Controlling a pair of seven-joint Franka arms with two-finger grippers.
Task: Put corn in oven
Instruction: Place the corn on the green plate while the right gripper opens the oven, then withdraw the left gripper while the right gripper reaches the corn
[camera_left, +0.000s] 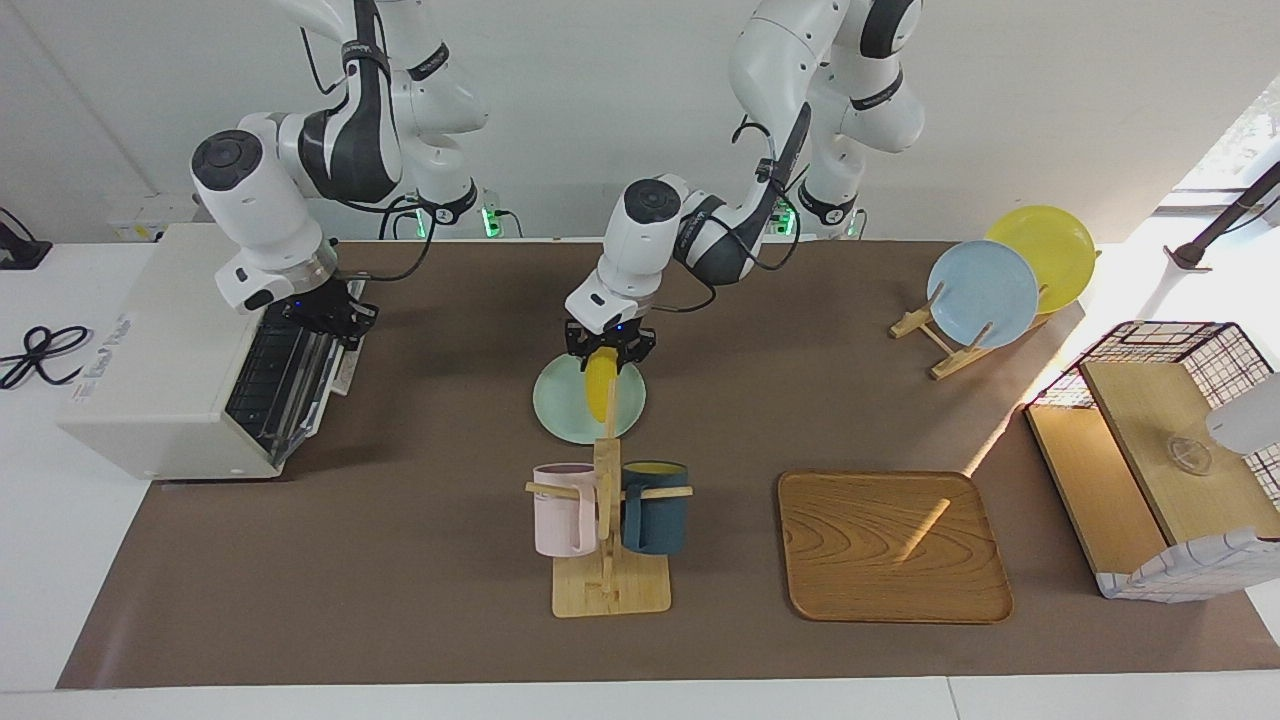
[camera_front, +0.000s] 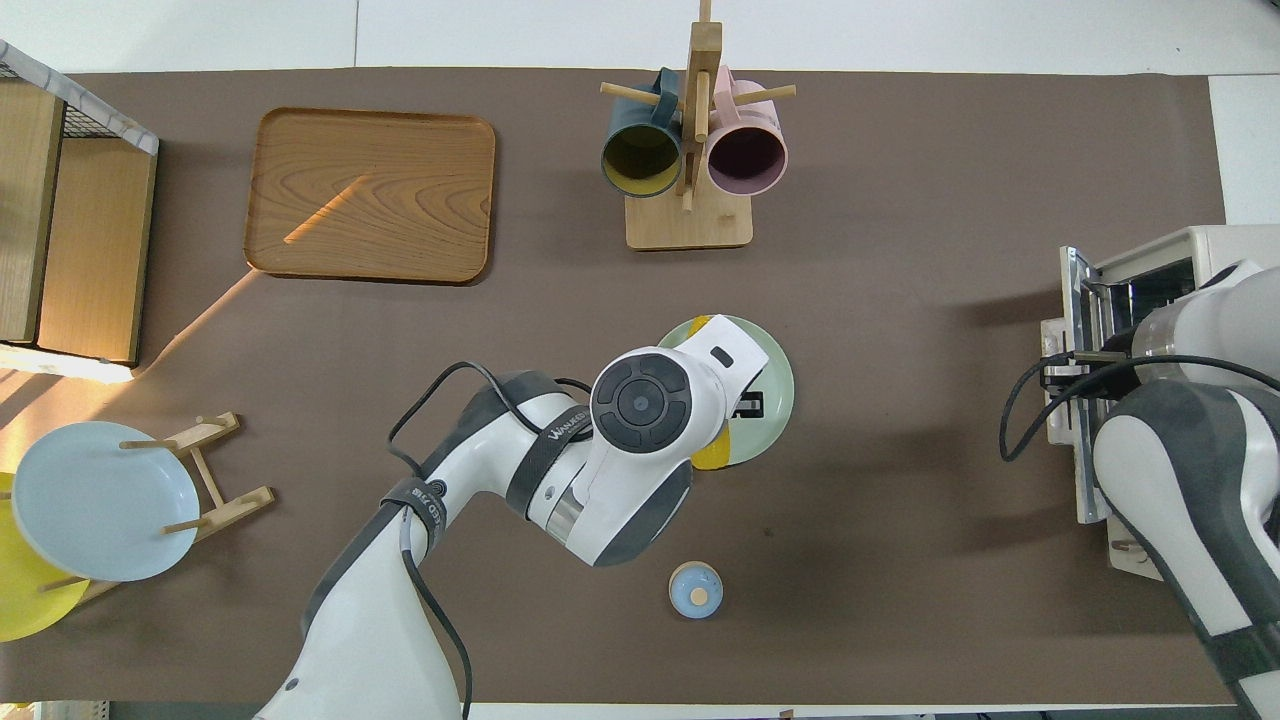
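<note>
The yellow corn (camera_left: 601, 393) lies lengthwise over a pale green plate (camera_left: 560, 405) in the middle of the table. My left gripper (camera_left: 607, 352) is shut on the corn's middle. I cannot tell whether the corn rests on the plate or hangs just above it. In the overhead view the arm hides most of it, and only its two yellow ends show at the plate's edge (camera_front: 778, 400). The off-white oven (camera_left: 150, 350) stands at the right arm's end, its door (camera_left: 285, 385) tilted partly open. My right gripper (camera_left: 335, 315) holds the door's top edge.
A wooden mug rack (camera_left: 608, 560) with a pink and a dark blue mug stands farther from the robots than the plate. A wooden tray (camera_left: 890, 545), a plate rack (camera_left: 985, 295) and a wire-and-wood basket shelf (camera_left: 1150, 460) fill the left arm's end. A small blue round lid (camera_front: 695, 590) lies near the robots.
</note>
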